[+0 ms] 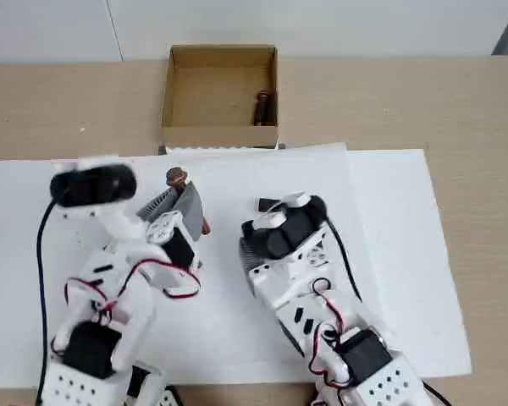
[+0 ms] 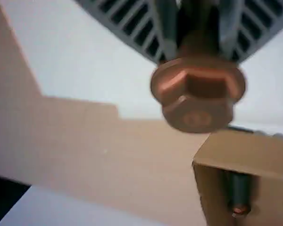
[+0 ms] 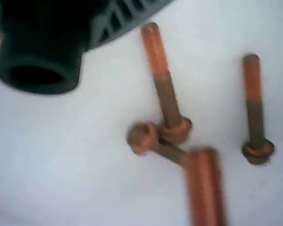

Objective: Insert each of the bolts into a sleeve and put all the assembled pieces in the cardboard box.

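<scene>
The bolt [image 2: 198, 92] is up off the paper, copper hex head out front, its shank pinched between the grey fingers [image 2: 166, 33] of the left tool [image 1: 179, 199]. From the high view the head pokes out just short of the near wall of the cardboard box [image 1: 220, 134]. The box sits on the bare tabletop [image 1: 423, 101] at the far edge of the white paper sheet [image 1: 381, 254]. One assembled piece [image 1: 262, 107] already lies inside, against the wall on the right arm's side. The left wrist view catches that same piece [image 2: 238, 197] standing dark in the box corner, with a copper tip showing. Over on the other side, the right tool [image 1: 254, 249] hangs low over the sheet and is pressed onto the black sleeve [image 3: 37, 61], with the sleeve's open bore facing the camera. Beneath it the loose bolts [image 3: 162, 84] lie scattered on the paper: two touch at their heads and cross, and one lies apart [image 3: 253, 108]. A blurred copper shaft [image 3: 205, 188] sits close to the lens. The two tools hang near each other over the middle of the sheet, not touching.
</scene>
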{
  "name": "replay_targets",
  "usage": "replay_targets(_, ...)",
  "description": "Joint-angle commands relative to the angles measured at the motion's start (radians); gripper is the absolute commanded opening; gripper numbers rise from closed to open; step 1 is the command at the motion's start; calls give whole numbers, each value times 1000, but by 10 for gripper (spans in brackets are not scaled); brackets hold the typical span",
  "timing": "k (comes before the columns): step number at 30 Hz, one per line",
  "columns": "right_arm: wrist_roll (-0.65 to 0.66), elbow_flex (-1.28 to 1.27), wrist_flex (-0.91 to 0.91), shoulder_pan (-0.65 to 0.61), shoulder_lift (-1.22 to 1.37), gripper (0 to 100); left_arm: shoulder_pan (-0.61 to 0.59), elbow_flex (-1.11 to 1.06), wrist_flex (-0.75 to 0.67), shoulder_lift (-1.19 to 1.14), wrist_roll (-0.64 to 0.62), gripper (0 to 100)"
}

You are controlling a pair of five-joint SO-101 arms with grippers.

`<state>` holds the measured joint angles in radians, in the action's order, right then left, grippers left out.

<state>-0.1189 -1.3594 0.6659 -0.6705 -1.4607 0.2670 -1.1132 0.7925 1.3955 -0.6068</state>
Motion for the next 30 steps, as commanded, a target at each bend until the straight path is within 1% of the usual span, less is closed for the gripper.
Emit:
replay_targets(1,12,6,-68,-44,-4,3,-6,-90,-91,126,-11,5)
replay_targets(2,20,-3,-87,-54,-4,3,-5,-116,-101,157,-12,5)
replay_targets(7,146,-60,-193,-88,-5,3,-5,-208,-140,298,-14,5)
replay_targets(12,186,-110,-226,-88,-5,3,-5,-229,-146,385,-15,5)
replay_targets(20,265,-115,-257,-99,-5,3,3,-229,-144,396,-17,5)
replay_targets(26,296,-115,-300,-137,-5,3,3,-231,-144,394,-17,5)
replay_targets(30,304,-117,-312,-136,-5,3,3,-231,-141,394,-17,5)
